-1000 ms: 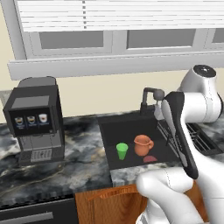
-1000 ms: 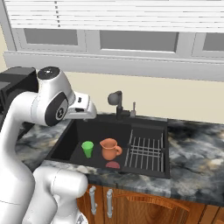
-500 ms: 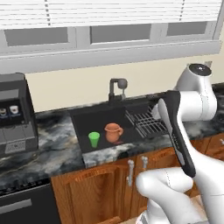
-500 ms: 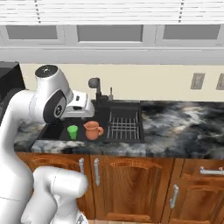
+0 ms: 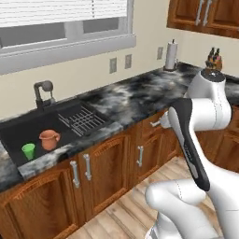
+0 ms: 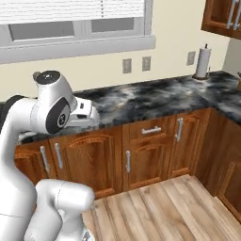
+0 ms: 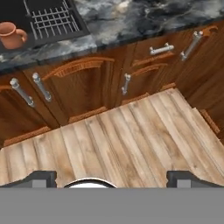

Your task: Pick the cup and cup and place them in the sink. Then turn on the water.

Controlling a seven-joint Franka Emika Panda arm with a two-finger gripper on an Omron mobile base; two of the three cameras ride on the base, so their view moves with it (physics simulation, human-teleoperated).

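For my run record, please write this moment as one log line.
gripper: open, holds nothing, faces floor | green cup: in sink | jug: in sink beside it | faucet: no water seen

The sink [image 5: 18, 128] is set into the counter [image 5: 135, 100], below the window. In the basin a cup [image 5: 28, 151] stands left of the jug [image 5: 48, 139], near it; the wire rack [image 5: 83, 119] lies to their right. The faucet [image 5: 43, 92] stands behind the basin. At the counter's far right stand a paper-towel roll [image 5: 171, 55] and, further right, a knife block [image 5: 214, 59]. Cabinet doors [image 5: 105, 175] sit beneath.
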